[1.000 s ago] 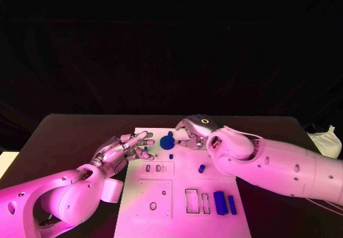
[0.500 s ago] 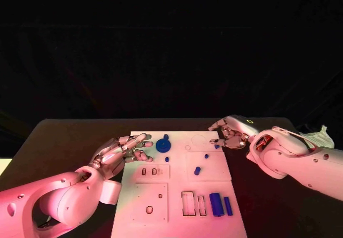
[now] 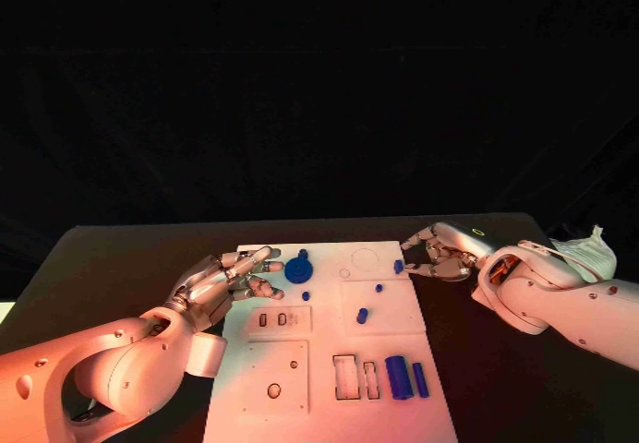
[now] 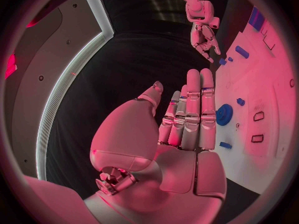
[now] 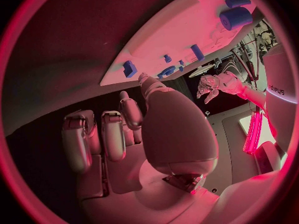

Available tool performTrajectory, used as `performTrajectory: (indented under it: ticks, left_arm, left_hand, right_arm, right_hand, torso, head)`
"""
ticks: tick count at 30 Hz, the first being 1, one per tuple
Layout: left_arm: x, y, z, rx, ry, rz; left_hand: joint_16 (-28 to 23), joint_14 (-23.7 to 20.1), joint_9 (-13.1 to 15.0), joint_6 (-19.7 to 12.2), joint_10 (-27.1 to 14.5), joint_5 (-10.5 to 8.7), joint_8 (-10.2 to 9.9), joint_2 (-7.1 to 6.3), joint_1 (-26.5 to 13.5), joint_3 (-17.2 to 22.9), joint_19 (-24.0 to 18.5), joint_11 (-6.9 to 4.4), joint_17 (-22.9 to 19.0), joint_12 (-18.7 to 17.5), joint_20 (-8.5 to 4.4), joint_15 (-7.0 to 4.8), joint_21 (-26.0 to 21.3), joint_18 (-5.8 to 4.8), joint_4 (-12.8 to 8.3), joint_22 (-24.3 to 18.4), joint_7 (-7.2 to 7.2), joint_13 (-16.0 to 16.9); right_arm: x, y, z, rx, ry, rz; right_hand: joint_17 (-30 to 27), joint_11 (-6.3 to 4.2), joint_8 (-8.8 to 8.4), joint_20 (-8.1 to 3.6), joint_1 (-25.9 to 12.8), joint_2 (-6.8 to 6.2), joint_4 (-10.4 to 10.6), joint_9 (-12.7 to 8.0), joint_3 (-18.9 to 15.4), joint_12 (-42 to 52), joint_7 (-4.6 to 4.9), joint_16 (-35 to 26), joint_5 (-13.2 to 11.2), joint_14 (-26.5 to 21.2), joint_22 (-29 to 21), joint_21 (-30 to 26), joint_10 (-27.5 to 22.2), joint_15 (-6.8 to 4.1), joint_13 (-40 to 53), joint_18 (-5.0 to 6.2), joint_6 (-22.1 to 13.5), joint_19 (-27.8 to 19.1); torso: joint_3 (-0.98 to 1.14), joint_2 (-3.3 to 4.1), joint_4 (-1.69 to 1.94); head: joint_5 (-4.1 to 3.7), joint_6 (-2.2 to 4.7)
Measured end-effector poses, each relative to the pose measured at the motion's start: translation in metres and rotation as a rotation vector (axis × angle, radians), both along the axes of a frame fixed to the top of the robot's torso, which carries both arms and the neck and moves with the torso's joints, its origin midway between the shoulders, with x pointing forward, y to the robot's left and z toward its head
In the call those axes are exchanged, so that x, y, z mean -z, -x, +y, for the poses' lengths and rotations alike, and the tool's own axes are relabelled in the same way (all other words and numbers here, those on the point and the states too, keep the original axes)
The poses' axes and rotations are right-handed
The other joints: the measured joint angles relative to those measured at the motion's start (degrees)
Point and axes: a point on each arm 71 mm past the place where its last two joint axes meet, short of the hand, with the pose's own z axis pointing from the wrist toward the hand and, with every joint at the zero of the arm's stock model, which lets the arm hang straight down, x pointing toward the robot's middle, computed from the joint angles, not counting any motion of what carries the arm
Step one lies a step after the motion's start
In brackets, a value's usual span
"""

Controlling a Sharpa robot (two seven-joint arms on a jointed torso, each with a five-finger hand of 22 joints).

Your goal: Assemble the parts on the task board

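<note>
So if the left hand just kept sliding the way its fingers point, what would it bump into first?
Most likely the round blue gear on the task board: the left hand reaches toward it, fingertips just short. Height above the board is unclear.

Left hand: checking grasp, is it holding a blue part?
No. The left hand hovers open-fingered beside the blue gear, holding nothing.

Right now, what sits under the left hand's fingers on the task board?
The left hand hovers open over the task board's left edge. The blue gear lies just past its fingertips, uncovered. Whatever lies directly beneath the fingers is hidden.
</note>
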Motion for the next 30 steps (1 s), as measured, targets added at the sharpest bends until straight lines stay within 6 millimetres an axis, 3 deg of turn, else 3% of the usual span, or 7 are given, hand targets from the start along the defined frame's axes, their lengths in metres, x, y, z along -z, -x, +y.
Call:
performTrajectory:
  ticks: [7, 15, 30]
  left_arm:
    - [0.000, -0.001, 0.001, -0.002, -0.001, 0.000]
    - [0.001, -0.001, 0.000, -0.001, -0.001, 0.000]
    - [0.001, -0.001, 0.000, -0.001, -0.001, 0.001]
  left_hand:
    - [0.0, 0.0, 0.0, 0.0, 0.0, 0.00, 0.0, 0.00, 0.0, 0.0, 0.0, 0.00, 0.0, 0.0, 0.00, 0.00, 0.0, 0.00, 0.0, 0.0, 0.00, 0.0]
    - [0.0, 0.0, 0.0, 0.0, 0.0, 0.00, 0.0, 0.00, 0.0, 0.0, 0.0, 0.00, 0.0, 0.0, 0.00, 0.00, 0.0, 0.00, 0.0, 0.0, 0.00, 0.0]
    - [0.0, 0.0, 0.0, 0.0, 0.0, 0.00, 0.0, 0.00, 0.0, 0.0, 0.0, 0.00, 0.0, 0.0, 0.00, 0.00, 0.0, 0.00, 0.0, 0.0, 0.00, 0.0]
  right_arm:
    - [0.008, -0.006, 0.001, 0.004, -0.003, 0.019]
    - [0.014, -0.011, 0.004, 0.004, -0.002, 0.037]
    - [0.019, -0.016, 0.011, -0.010, 0.004, 0.066]
  right_hand:
    - [0.0, -0.01, 0.00, 0.00, 0.0, 0.00, 0.0, 0.0, 0.0, 0.2, 0.00, 0.0, 0.0, 0.0, 0.0, 0.0, 0.0, 0.00, 0.2, 0.00, 0.0, 0.0]
    - [0.0, -0.21, 0.00, 0.00, 0.5, 0.45, 0.0, 0.0, 0.0, 0.5, -0.02, 0.0, 0.0, 0.0, 0.0, 0.0, 0.2, 0.00, 0.4, 0.00, 0.0, 0.0]
    - [0.0, -0.82, 0.90, 0.00, 1.4, 1.90, -1.4, 0.5, 0.5, 1.8, -0.82, 0.2, -0.3, 0.0, 0.0, 0.0, 0.8, 0.00, 0.9, 0.00, 3.9, 0.0]
  torso:
    - [0.11, 0.13, 0.09]
    - [0.08, 0.16, 0.09]
    - [0.04, 0.11, 0.11]
  head:
    - [0.24, -0.23]
    - [0.38, -0.51]
    - [0.50, -0.80]
